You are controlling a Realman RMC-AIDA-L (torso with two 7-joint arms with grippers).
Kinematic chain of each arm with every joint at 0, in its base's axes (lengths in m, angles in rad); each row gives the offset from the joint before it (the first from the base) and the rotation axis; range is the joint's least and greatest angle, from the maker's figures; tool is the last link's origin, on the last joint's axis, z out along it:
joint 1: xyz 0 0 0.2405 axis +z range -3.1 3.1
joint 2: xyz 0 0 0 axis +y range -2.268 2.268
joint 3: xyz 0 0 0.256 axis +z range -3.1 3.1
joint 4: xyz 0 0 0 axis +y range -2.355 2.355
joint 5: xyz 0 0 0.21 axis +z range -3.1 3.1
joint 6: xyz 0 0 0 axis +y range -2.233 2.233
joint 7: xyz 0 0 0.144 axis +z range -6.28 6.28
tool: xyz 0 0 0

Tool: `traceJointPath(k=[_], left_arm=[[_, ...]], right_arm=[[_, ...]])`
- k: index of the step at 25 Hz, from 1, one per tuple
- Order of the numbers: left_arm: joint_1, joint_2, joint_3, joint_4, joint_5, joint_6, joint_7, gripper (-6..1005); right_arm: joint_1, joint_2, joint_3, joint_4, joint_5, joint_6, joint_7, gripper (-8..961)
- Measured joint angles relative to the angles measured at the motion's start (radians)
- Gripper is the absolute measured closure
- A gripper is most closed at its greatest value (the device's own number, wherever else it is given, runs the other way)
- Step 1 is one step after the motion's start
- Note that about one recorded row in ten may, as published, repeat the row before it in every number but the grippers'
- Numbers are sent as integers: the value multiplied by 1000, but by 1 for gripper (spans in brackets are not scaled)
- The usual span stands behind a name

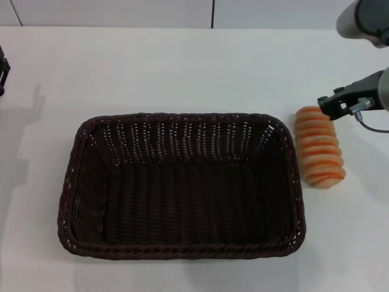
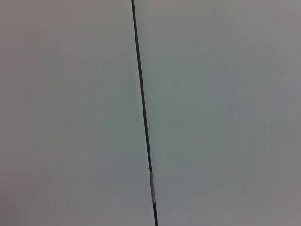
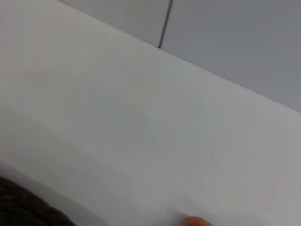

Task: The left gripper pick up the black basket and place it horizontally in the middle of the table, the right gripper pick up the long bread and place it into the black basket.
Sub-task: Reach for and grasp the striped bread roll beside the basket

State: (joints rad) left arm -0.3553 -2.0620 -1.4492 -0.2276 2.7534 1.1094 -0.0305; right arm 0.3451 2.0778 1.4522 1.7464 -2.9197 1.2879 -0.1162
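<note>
The black basket (image 1: 182, 185) lies on the white table (image 1: 182, 73) in the middle of the head view, long side across, and nothing is inside it. The long bread (image 1: 320, 148), orange-tan with cream stripes, lies on the table just right of the basket, apart from its rim. My right gripper (image 1: 333, 104) hangs over the far end of the bread. In the right wrist view, a bit of the basket rim (image 3: 21, 205) and the tip of the bread (image 3: 195, 221) show at the lower edge. My left gripper (image 1: 3, 72) is parked at the far left edge.
A grey wall with a dark panel seam (image 1: 213, 13) stands behind the table's far edge. The left wrist view shows only that wall and a seam (image 2: 143, 117). Bare tabletop lies behind the basket and to its left.
</note>
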Motion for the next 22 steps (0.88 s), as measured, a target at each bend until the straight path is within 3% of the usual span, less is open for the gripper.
traceJointPath(k=[6,11,22], left_arm=[[1,0,4,3,0,-1,-1,281],[1,0,11,4,0,-1,-1,281],[1,1,26,-1,8,0,1,282]], right_arm=[[17,0,29,-95,0,-6,20,603],[42,2,-29,-173,0,-17,20,410],[57,2,-48,-231,0,-33,21,160]])
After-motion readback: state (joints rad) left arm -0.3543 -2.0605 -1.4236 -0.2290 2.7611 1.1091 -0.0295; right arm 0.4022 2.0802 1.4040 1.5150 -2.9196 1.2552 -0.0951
